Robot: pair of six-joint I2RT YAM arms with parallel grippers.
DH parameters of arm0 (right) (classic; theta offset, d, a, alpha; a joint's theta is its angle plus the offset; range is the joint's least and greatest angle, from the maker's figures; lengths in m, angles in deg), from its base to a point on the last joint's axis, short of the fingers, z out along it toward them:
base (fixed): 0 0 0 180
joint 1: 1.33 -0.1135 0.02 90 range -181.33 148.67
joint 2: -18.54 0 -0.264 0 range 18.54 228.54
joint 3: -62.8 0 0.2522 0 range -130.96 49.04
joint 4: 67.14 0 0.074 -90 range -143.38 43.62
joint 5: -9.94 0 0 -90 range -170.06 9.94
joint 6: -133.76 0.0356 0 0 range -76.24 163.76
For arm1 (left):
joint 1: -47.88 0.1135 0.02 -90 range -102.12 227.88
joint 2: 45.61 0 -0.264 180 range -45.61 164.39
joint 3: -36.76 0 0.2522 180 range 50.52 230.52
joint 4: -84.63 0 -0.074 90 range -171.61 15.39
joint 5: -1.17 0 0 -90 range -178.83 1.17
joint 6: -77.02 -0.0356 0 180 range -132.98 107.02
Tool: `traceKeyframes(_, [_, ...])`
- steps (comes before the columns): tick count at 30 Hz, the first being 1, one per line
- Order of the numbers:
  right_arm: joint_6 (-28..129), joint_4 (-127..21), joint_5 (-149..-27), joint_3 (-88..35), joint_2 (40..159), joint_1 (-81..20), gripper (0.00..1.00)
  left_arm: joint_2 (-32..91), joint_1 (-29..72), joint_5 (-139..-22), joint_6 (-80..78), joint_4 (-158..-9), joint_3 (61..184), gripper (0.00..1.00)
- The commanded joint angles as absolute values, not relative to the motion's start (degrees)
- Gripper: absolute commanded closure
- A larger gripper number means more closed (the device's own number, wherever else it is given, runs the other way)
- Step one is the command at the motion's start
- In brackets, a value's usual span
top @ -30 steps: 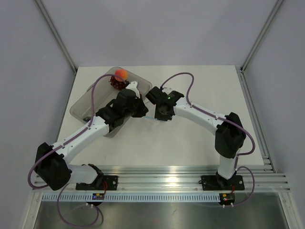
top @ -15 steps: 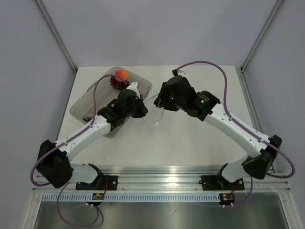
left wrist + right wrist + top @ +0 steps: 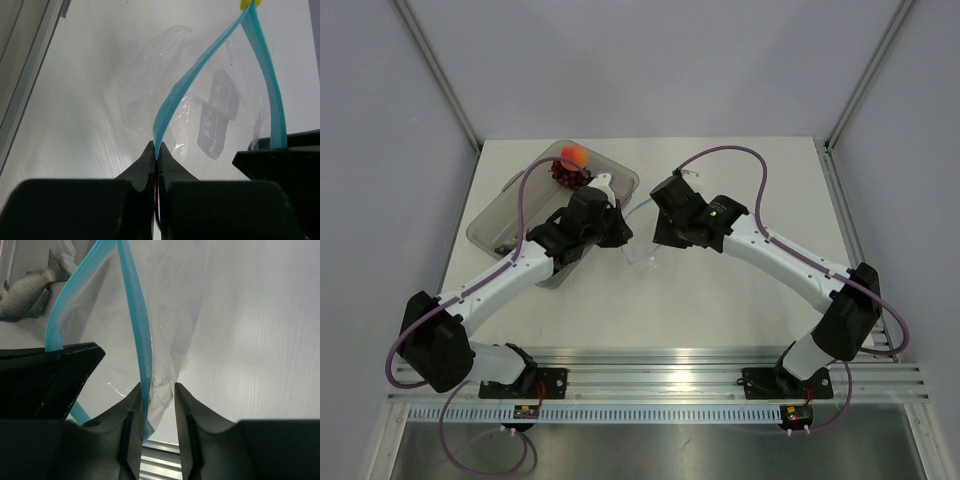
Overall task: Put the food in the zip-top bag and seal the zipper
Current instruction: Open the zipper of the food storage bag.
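The clear zip-top bag hangs between the two grippers, its mouth spread open. My left gripper is shut on one lip of the blue-teal zipper. My right gripper is open; the other lip of the zipper and some bag film lie between its fingers, against the left one. The orange-red fruit and the dark grapes sit in the far corner of the grey tray, behind the left gripper. The right gripper is just right of the bag.
A grey toy fish lies in the tray, seen at the upper left of the right wrist view. Aluminium rails run along the table's near edge and right side. A yellow tab marks the zipper's far end.
The right gripper has opened and its arm has swung out and back; its jaws now straddle the zipper lip. The left arm still pinches the zipper in the same place.
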State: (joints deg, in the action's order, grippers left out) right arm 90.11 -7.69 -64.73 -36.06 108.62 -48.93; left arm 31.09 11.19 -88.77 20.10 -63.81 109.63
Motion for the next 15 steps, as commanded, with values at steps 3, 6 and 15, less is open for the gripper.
traceKeyframes(3, [93.1,-8.2,-63.5,-33.8,108.1,-48.7,0.97,29.6,11.4,-88.6,20.3,-66.5,108.4,1.0])
traceKeyframes(6, [93.4,-10.0,-63.7,-31.9,107.0,-48.9,1.0,30.2,11.5,-88.7,20.2,-66.8,107.1,1.0])
traceKeyframes(15, [93.2,-3.3,-59.8,-37.4,109.9,-49.5,1.0,30.2,11.7,-96.2,16.4,-59.0,112.3,0.01])
